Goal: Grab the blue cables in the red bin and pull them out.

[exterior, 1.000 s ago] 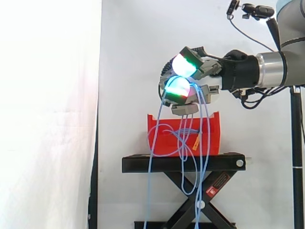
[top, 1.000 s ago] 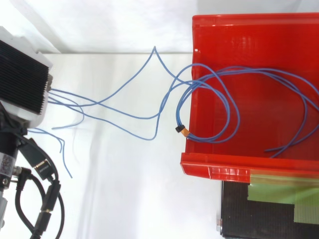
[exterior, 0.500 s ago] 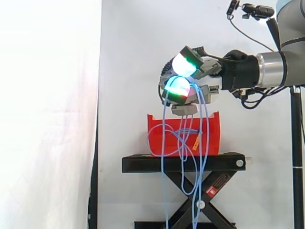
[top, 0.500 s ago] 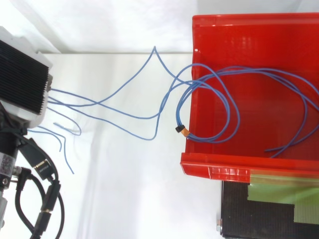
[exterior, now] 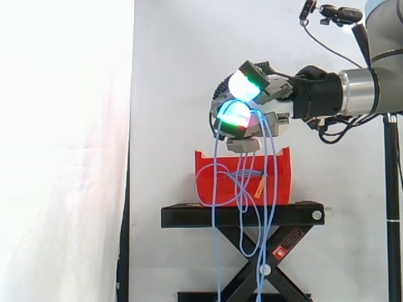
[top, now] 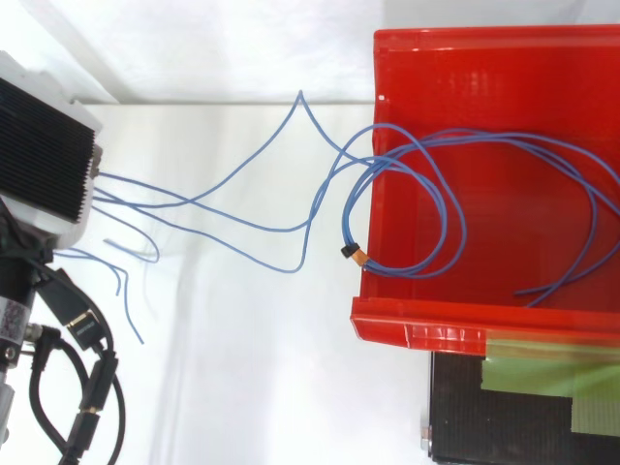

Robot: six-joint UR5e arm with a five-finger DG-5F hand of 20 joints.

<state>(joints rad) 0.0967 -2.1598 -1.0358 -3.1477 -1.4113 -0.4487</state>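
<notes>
Blue cables [exterior: 214,245], side view: pinched in my hand [exterior: 272,94], fingers curled round the bundle. Strands hang from it toward 6 o'clock, long axis vertical. Some stretch across a gap to the red bin [exterior: 283,189], others run past the black stand [exterior: 242,216]. Hand held level and clear of the bin, glowing pads toward 9 o'clock.

Top view: strands leave over the bin's 9 o'clock wall. Loops and an orange tie [top: 356,255] lie inside. Judgement: pull-out partial, more travel away from the bin needed.
</notes>
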